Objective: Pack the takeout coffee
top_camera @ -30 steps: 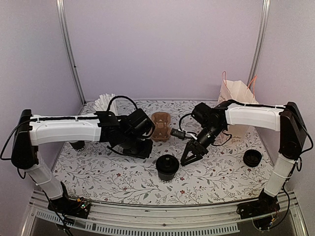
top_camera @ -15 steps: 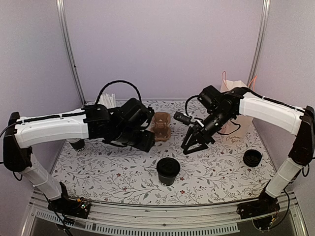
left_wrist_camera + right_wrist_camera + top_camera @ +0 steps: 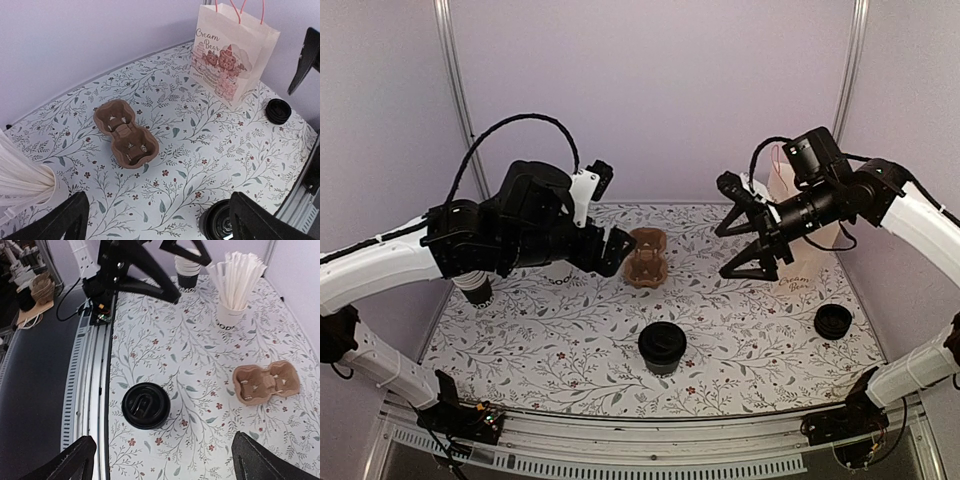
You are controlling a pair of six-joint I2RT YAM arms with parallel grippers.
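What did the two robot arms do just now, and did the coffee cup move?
Both arms lifted up and swung apart, away from the takeout coffee: the left gripper went up and left, the right gripper up and back toward the paper bag. Both opened wide and hold nothing. The coffee shifted slightly toward the front; the cup carrier and loose lids stayed put.
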